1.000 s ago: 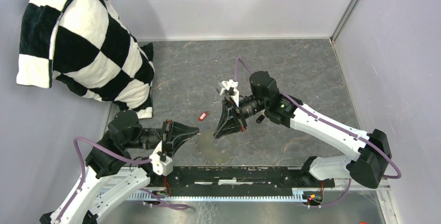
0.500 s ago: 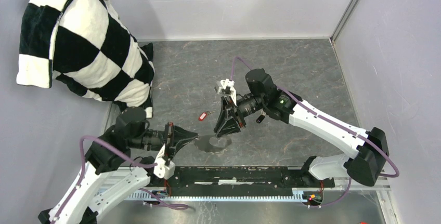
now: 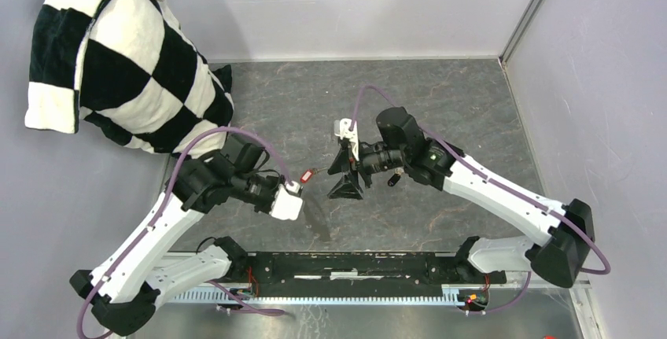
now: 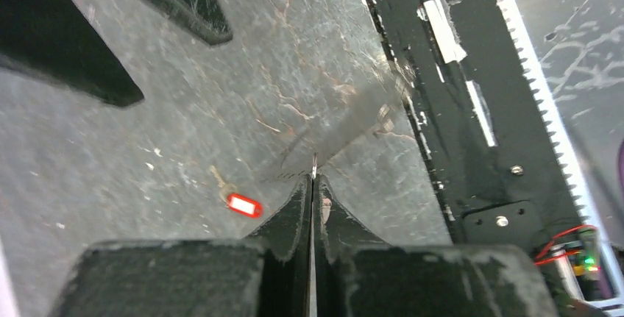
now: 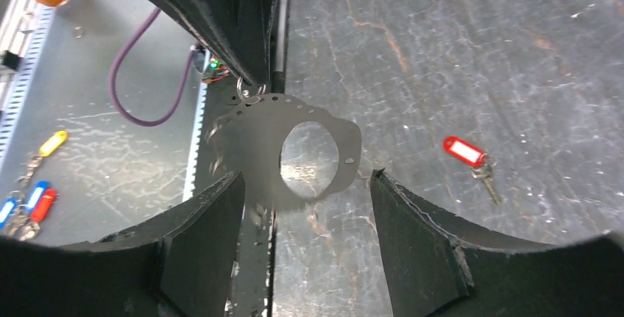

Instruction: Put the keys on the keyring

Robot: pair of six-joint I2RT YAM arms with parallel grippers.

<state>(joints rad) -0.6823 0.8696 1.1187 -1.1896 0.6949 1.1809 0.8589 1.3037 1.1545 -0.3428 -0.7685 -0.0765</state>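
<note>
The keyring is a thin flat silvery loop with small holes round its rim. It hangs above the table from my left gripper, which is shut on a small wire ring at its edge. From above it is only a grey blur below the left wrist. My right gripper is open, its fingers on either side of the ring's lower edge and apart from it; the top view shows the right gripper just right of the ring. A key with a red tag lies flat on the table.
A black-and-white chequered cushion leans in the back left corner. The black base rail runs along the near edge. Several coloured key tags lie on the metal surface beyond that rail. Grey walls close the back and right.
My right gripper has opened and let go of the keyring. The left gripper has moved down and turned, staying shut on the small wire ring.
</note>
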